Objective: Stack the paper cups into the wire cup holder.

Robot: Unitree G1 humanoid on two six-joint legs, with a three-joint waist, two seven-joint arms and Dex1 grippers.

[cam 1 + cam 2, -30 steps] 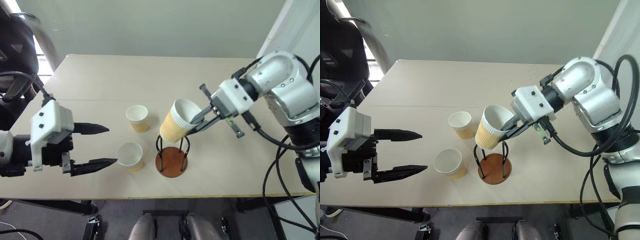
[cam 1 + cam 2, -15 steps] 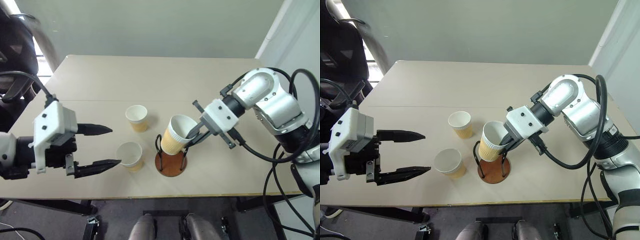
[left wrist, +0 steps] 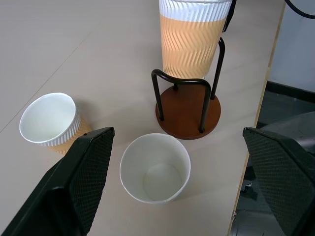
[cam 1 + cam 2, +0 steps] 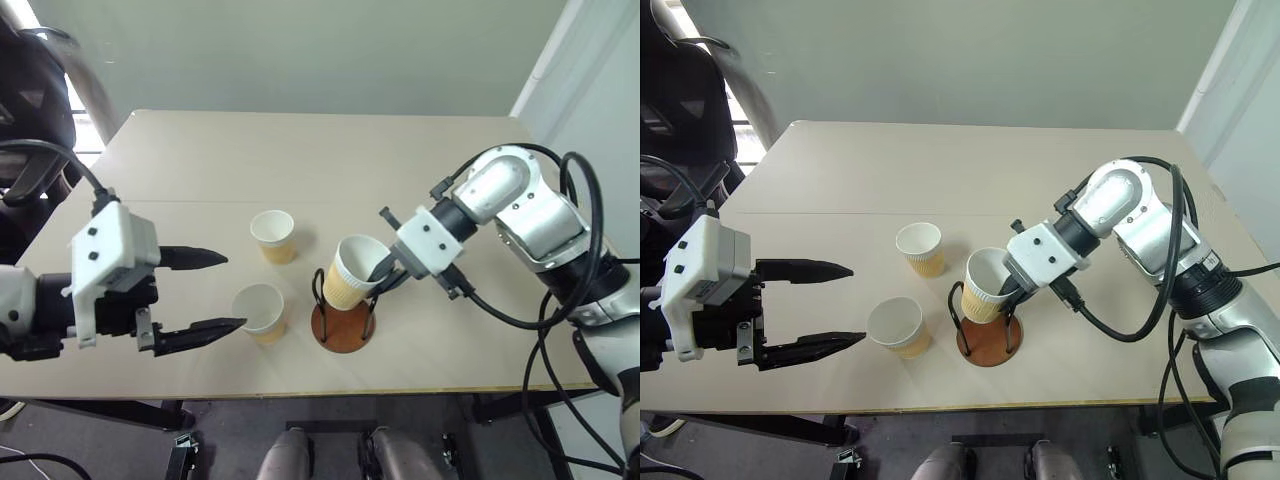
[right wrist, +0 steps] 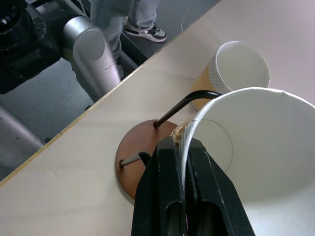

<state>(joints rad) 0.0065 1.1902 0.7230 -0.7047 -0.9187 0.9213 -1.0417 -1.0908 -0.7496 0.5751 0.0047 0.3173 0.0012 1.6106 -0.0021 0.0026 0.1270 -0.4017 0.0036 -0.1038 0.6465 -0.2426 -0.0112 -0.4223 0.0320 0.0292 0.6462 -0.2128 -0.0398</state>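
Observation:
My right gripper (image 4: 386, 268) is shut on the rim of a tan-yellow paper cup (image 4: 350, 275). The cup hangs slightly tilted at the tops of the two black wire loops of the wire cup holder (image 4: 342, 330), its bottom well above the reddish-brown disc (image 3: 187, 112). The right wrist view shows the pinched fingers (image 5: 170, 196) on the rim and the cup's white inside (image 5: 256, 147). Two more paper cups stand upright on the table, one (image 4: 259, 312) beside the holder, one (image 4: 274, 236) farther back. My left gripper (image 4: 233, 291) is open, just left of the nearer cup (image 3: 155, 167).
The beige table (image 4: 300, 150) stretches back toward a grey wall, and its front edge (image 4: 420, 390) runs close in front of the holder. A dark chair (image 4: 30, 90) stands at the far left. A person's trouser legs and shoe (image 5: 145, 27) stand on the floor beyond the table edge.
My right gripper has come down and to the left with the cup, lowering it from above the holder to the tops of the wire loops. The left gripper has moved slightly to the right, and the two standing cups have kept still.

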